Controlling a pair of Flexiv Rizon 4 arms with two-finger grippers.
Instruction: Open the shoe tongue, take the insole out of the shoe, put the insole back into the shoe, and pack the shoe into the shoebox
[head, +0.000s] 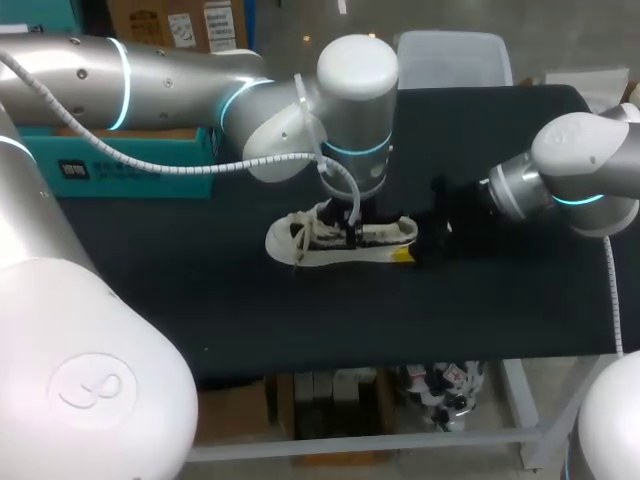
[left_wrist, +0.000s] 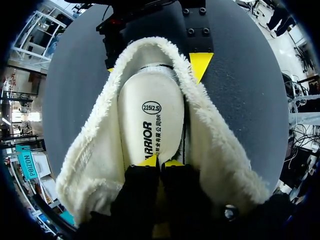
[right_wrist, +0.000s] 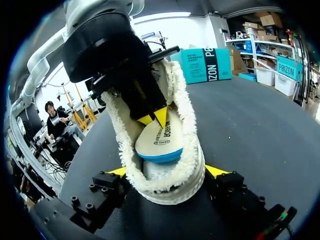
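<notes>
Two arms meet at one white fleece-lined shoe (head: 300, 245), which lies on its sole near the middle of the black table (head: 200, 310), toe toward the left edge and heel toward the right edge. The left gripper (left_wrist: 161, 162) comes down from above into the shoe's opening; its yellow tips are pressed close together, pinching the cream insole (left_wrist: 150, 115) near its middle. In the right wrist view the insole's heel end, with its blue underside showing, sits raised off the shoe's floor but still within the fleece collar. The right gripper (right_wrist: 167, 172) reaches in from the table's right edge and is clamped on the heel, one yellow finger against each side of it. A teal shoebox (head: 130, 160) stands at the far left corner of the table, well apart from the shoe.
</notes>
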